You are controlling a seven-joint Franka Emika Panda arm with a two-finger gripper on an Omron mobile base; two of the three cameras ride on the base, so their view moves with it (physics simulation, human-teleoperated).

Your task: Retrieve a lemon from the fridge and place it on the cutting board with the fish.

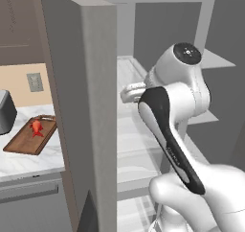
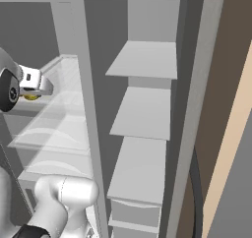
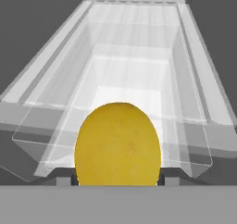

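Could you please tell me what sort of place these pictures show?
A kitchen, rendered rather than real: an open grey fridge with shelves, a marble counter carrying a cutting board with a fish, and a lemon close before the hand camera.

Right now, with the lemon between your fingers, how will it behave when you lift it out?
The lemon looks smooth and rounded, so it may slip or rotate in the gripper. Set on the cutting board, it would likely roll.

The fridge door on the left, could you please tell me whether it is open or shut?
Open. The fridge door stands swung out edge-on, baring the shelves inside, where the gripper sits with the lemon between its fingers.
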